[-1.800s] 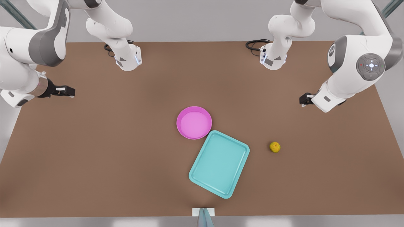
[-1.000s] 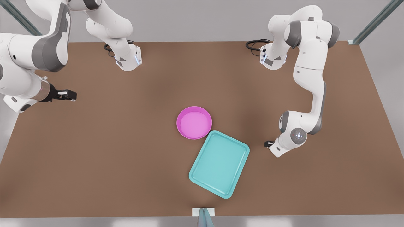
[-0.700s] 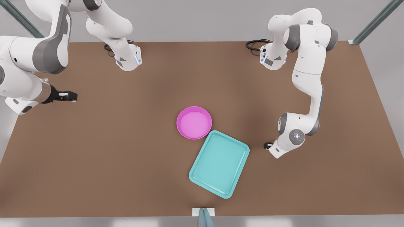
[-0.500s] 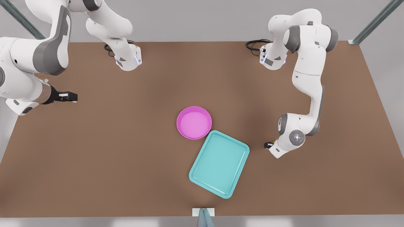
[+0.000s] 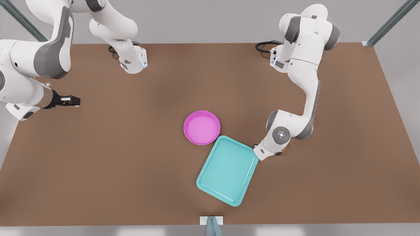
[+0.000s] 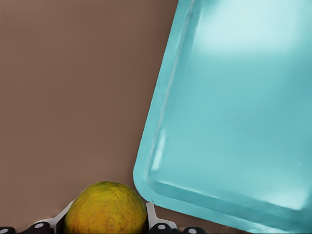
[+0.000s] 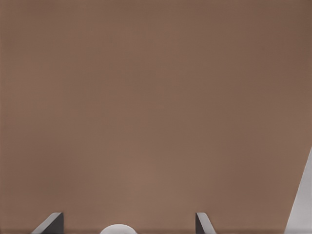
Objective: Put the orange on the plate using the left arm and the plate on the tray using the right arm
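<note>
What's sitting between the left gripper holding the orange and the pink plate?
The tray's upper corner, in the front view. The left gripper, shut on the orange, hovers by that corner; the plate lies past it.

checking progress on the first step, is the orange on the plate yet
No: the left wrist view shows the orange held between the left gripper fingers beside the tray.

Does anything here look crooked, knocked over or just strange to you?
Little stands out. The teal tray lies slanted to the table's edge, one corner beside the pink plate. The left hand grips the orange near the tray; the right hand waits open.
</note>
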### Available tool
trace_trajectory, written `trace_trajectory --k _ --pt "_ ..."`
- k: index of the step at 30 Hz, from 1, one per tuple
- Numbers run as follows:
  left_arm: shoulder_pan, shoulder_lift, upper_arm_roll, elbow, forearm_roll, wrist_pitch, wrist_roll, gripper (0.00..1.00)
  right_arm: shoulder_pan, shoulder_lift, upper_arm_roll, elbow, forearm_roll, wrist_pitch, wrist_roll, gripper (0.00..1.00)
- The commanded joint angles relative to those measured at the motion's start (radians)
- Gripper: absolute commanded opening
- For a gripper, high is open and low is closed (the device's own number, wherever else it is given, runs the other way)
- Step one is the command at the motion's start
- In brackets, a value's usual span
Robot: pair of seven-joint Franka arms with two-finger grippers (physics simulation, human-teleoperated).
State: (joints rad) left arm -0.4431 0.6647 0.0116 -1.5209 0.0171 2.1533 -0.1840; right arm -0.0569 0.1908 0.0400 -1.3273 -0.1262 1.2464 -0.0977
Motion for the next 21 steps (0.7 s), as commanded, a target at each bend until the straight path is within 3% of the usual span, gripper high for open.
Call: trace_trajectory --k 1,3,6,8,9,10,13,14,16,18,19,21 --pt "-0.13 0.016 -0.007 0.062 -0.048 -0.156 -0.422 0.53 0.0 0.001 0.0 0.0 0.0 0.001 -0.004 1.0" --pt "-0.246 0.075 -0.015 0.142 -0.048 -0.156 -0.545 0.53 0.0 0.002 0.0 -0.006 0.0 0.001 -0.004 1.0" --pt "-0.259 0.125 -0.101 0.209 -0.048 -0.147 -0.643 0.54 0.0 0.002 0.0 -0.006 0.0 0.001 -0.004 1.0" --pt "-0.27 0.141 -0.101 0.206 -0.045 -0.141 -0.64 0.55 -0.001 0.002 0.0 -0.006 0.0 0.001 -0.004 1.0" --pt "-0.27 0.141 -0.102 0.197 -0.045 -0.141 -0.634 0.69 -0.001 0.002 -0.002 -0.006 0.0 0.001 -0.004 1.0" --pt "-0.273 0.145 -0.102 0.196 -0.045 -0.141 -0.638 1.0 0.0 0.002 0.0 -0.006 0.0 0.001 -0.004 1.0" --pt "-0.272 0.131 -0.099 0.203 -0.046 -0.159 -0.637 1.0 0.0 0.004 0.0 -0.007 0.0 0.002 -0.004 1.0" --pt "-0.266 0.102 -0.087 0.209 -0.046 -0.254 -0.623 1.0 0.0 0.004 -0.002 -0.007 0.0 0.002 -0.004 1.0" --pt "-0.062 -0.08 -0.078 0.211 -0.08 -0.591 -0.376 1.0 0.006 0.012 0.0 -0.056 0.013 0.016 -0.002 1.0" --pt "0.158 -0.151 -0.007 0.381 -0.077 -0.846 -0.092 1.0 0.012 0.021 0.008 -0.253 0.177 0.186 0.023 1.0" --pt "0.185 -0.155 0.068 0.462 -0.072 -0.905 0.035 1.0 0.06 0.021 0.031 -0.354 0.191 0.312 0.095 1.0" --pt "0.19 -0.224 0.139 0.467 -0.06 -0.949 0.158 1.0 0.081 0.021 0.089 -0.535 0.264 0.594 0.174 1.0"
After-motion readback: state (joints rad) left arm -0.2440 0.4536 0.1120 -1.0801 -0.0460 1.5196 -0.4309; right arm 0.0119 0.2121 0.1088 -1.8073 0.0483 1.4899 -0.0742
